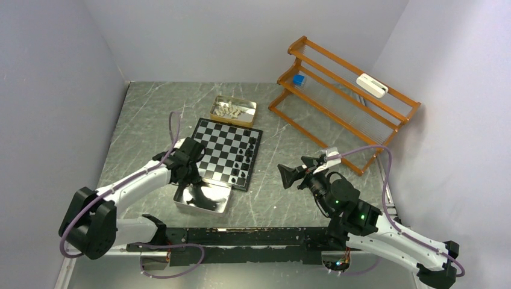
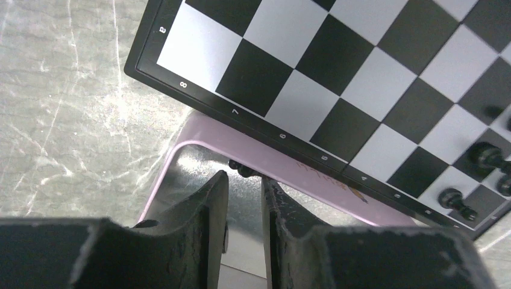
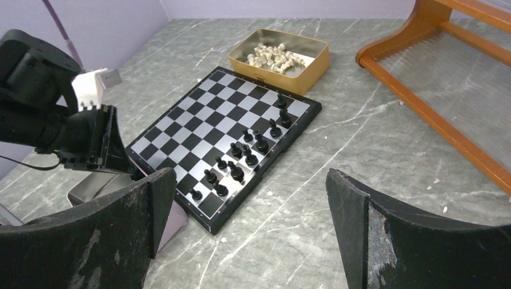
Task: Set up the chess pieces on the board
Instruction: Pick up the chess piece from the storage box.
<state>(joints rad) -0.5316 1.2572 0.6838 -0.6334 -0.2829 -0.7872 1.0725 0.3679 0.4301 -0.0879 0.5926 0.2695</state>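
Observation:
The board [image 1: 223,147] lies mid-table, with several black chess pieces [image 1: 244,159] on its right side. My left gripper [image 1: 190,179] hangs over the silver tray [image 1: 218,206] at the board's near edge. In the left wrist view my left gripper [image 2: 244,180] stands narrowly open over the tray's floor [image 2: 196,159], with nothing between the fingers. One small black piece [image 2: 241,168] lies just past the tips against the tray's far wall. My right gripper [image 1: 288,176] is wide open and empty above bare table. The right wrist view shows the board [image 3: 199,120] and black pieces [image 3: 241,156].
A gold tin [image 1: 217,114] with cream-white pieces [image 1: 231,109] stands behind the board; it also shows in the right wrist view [image 3: 307,66]. An orange wooden rack [image 1: 343,102] holding a blue block [image 1: 297,79] and a white device [image 1: 372,85] fills the back right.

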